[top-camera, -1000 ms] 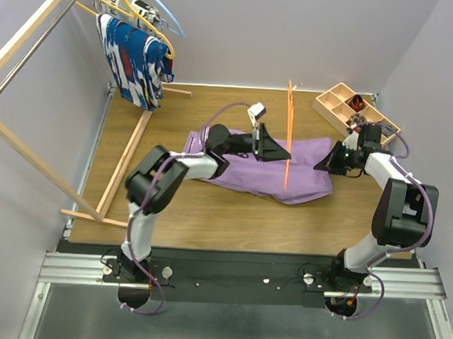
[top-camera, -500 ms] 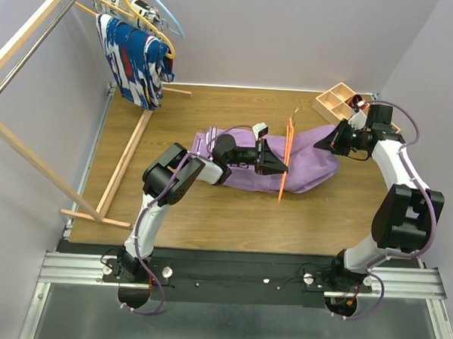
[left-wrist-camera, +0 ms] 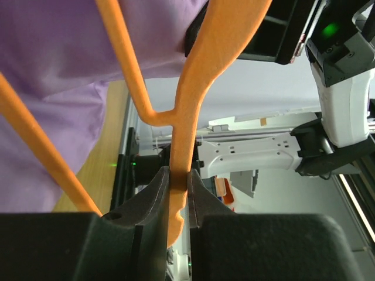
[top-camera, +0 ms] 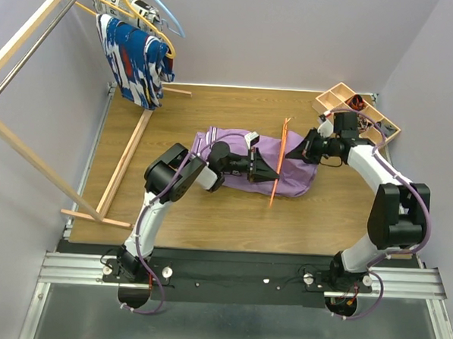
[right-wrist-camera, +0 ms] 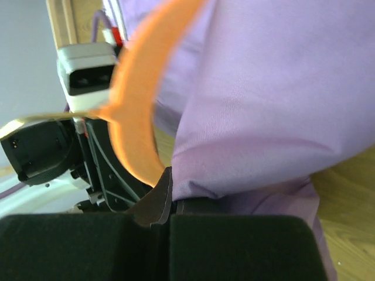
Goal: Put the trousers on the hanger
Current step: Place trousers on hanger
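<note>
Wrist cams show grips top view hides: left gripper (left-wrist-camera: 177,175) clamped on end of hanger (left-wrist-camera: 196,99) arm, right gripper (right-wrist-camera: 170,190) pinched shut on trousers (right-wrist-camera: 263,105). Both arms reach inward, meeting at centre of table (top-camera: 209,206) w/ hanger upright across trousers.

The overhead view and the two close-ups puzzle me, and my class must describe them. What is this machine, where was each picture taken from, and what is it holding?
These are two robot arms bolted at the near edge of a wooden table. The overhead picture comes from a fixed camera above and behind them; each close-up comes from a camera on one wrist. On the table lie lilac trousers. The left fingers pinch a thin orange hanger; the right fingers are closed on a fold of the trousers. Also in view: a wooden tray and a rack with a patterned garment.
</note>
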Controlling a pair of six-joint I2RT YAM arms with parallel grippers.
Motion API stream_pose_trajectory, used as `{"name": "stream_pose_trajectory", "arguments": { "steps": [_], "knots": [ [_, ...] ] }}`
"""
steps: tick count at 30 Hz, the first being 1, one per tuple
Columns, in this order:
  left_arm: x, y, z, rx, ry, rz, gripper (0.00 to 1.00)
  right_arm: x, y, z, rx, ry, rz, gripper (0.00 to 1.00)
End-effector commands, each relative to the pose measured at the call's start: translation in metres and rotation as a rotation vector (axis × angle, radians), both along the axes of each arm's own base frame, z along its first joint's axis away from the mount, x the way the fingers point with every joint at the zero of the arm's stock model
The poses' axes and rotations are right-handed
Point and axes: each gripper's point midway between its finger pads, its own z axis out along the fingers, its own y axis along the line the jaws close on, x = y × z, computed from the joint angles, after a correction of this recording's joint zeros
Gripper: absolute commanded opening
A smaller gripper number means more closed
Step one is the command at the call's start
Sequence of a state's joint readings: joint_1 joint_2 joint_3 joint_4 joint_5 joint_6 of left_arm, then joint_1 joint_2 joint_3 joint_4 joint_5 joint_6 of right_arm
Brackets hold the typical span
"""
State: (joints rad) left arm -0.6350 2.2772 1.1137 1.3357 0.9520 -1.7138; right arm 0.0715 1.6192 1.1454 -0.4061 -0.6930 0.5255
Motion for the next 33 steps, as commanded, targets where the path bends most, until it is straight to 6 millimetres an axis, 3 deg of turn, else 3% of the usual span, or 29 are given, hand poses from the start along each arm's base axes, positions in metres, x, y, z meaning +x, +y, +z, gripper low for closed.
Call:
{"name": "stream_pose_trajectory", "arguments": {
  "steps": [1, 15, 29, 33],
  "knots": [
    [-0.033, 0.042, 0.069, -0.404, -0.598, 0.077, 0.00, -0.016, -0.001, -0.027, 0.005, 0.103, -0.049, 0.01],
    [-0.017, 0.067, 0.053, -0.341, -0.585, 0.190, 0.00, -0.031, 0.023, -0.072, 0.036, 0.200, -0.017, 0.01],
    [-0.016, 0.067, 0.051, -0.336, -0.573, 0.197, 0.00, -0.015, 0.063, -0.092, 0.056, 0.221, 0.045, 0.01],
    [-0.015, 0.067, 0.049, -0.333, -0.567, 0.198, 0.00, -0.010, 0.079, -0.090, 0.072, 0.201, 0.072, 0.01]
  ]
}}
